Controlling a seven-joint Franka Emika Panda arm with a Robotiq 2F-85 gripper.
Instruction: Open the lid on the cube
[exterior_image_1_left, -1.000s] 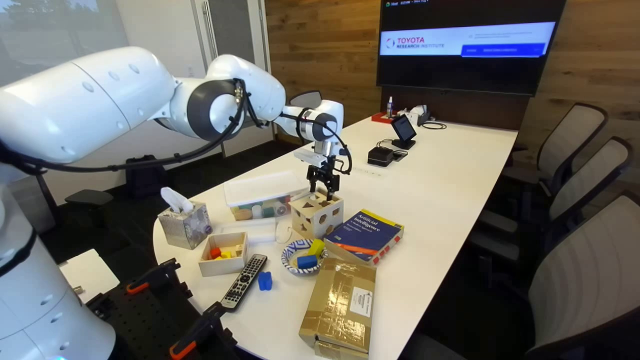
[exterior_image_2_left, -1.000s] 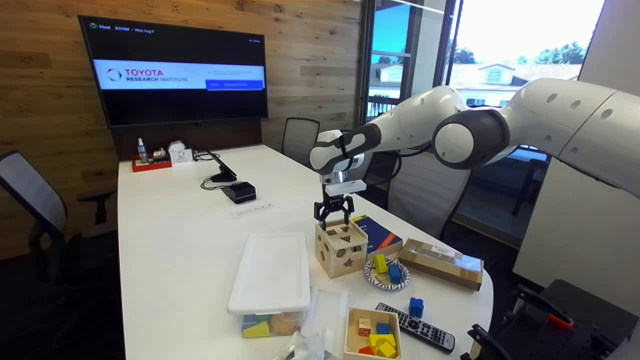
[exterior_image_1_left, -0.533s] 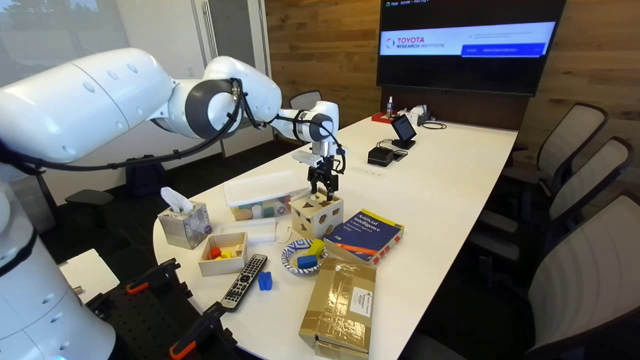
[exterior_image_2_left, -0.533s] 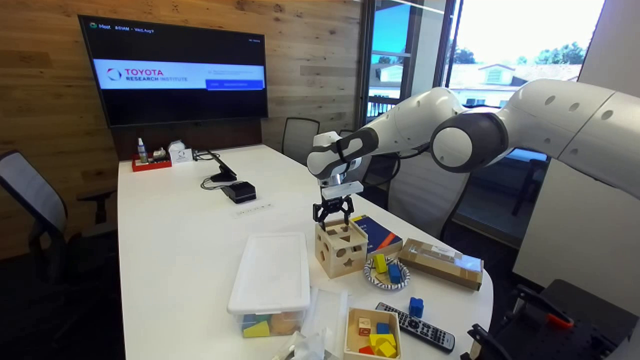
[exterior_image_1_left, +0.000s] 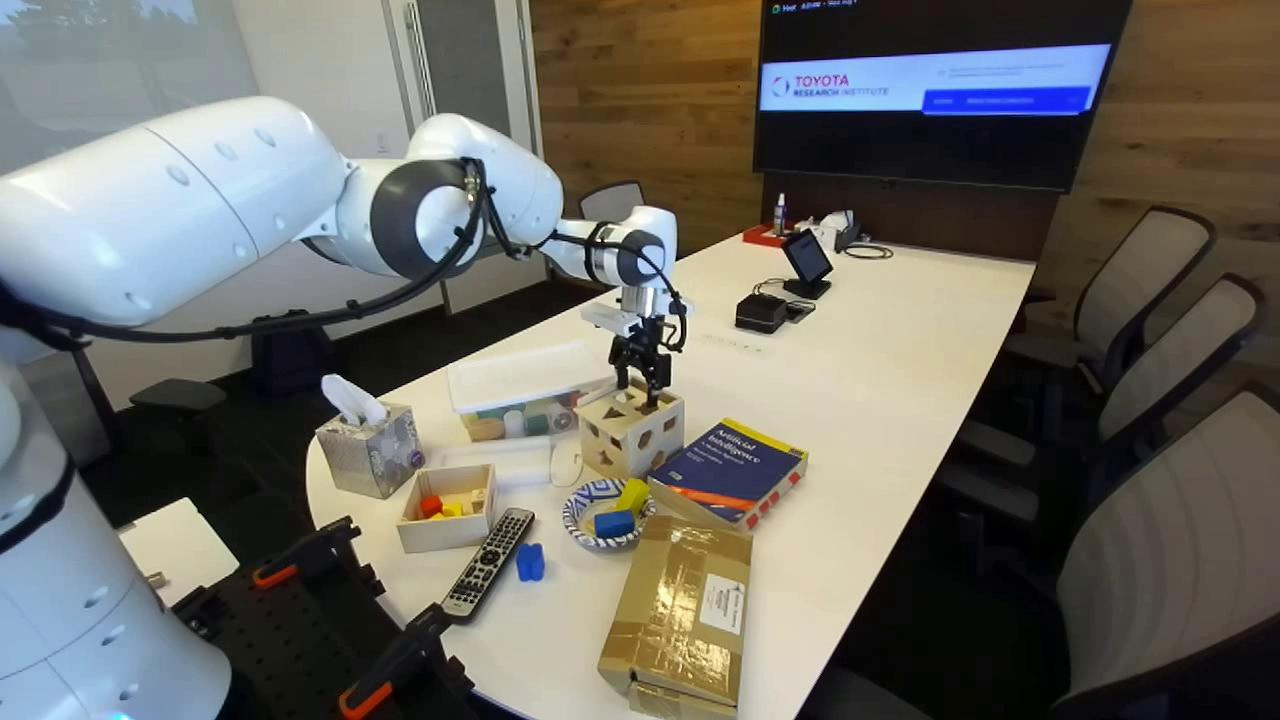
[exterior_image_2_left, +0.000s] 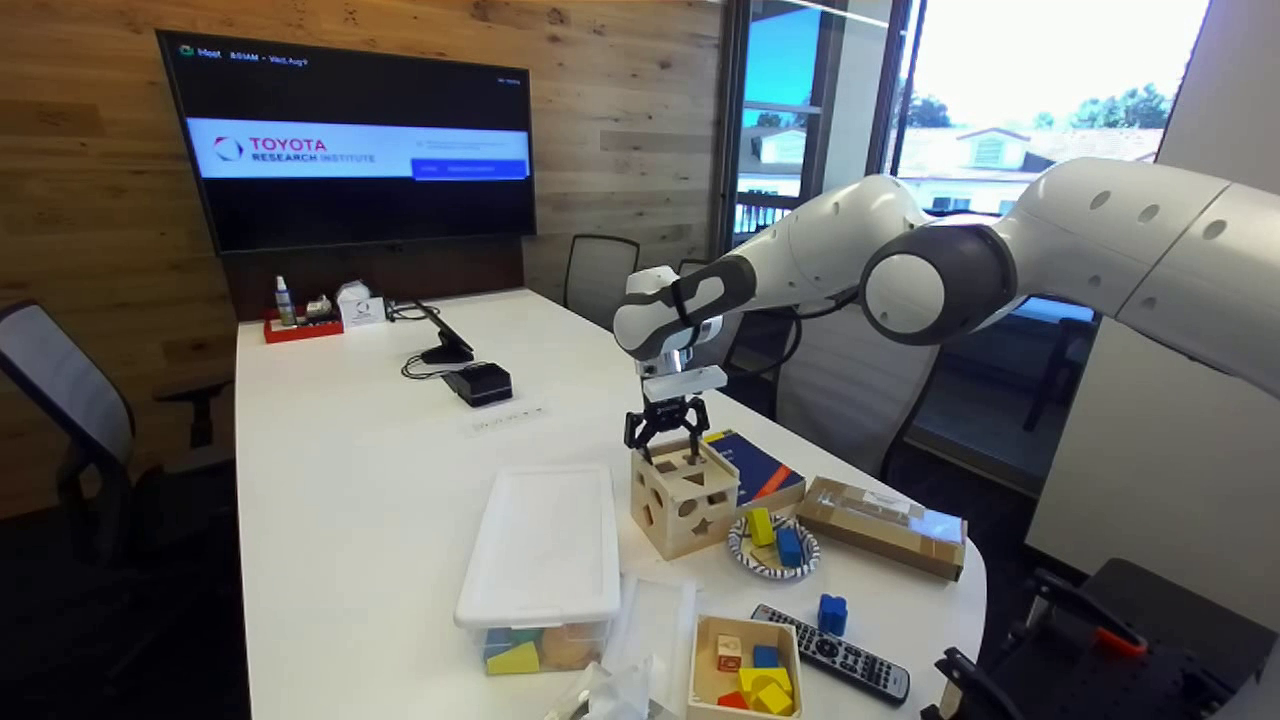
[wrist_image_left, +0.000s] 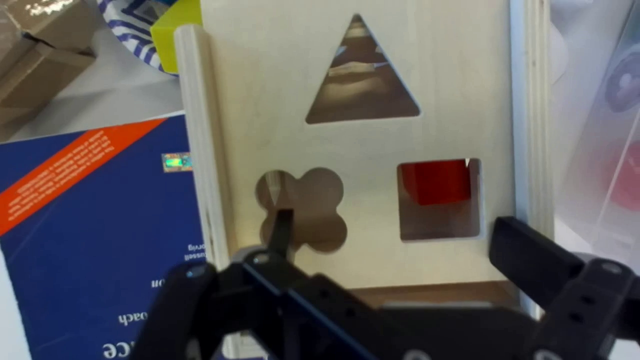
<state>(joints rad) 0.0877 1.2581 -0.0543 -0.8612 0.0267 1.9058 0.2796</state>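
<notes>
Two fingers (wrist_image_left: 535, 257), wide apart, at lid (wrist_image_left: 370, 147)

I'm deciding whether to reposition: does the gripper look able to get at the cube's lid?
Probably yes: the gripper is open over the lid, one fingertip at the clover-shaped hole, and nothing shows in the way. How deep it reaches is unclear.

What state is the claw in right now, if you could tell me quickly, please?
Claw: open, its fingers wide apart at the lid, with nothing seen gripped between them.
</notes>
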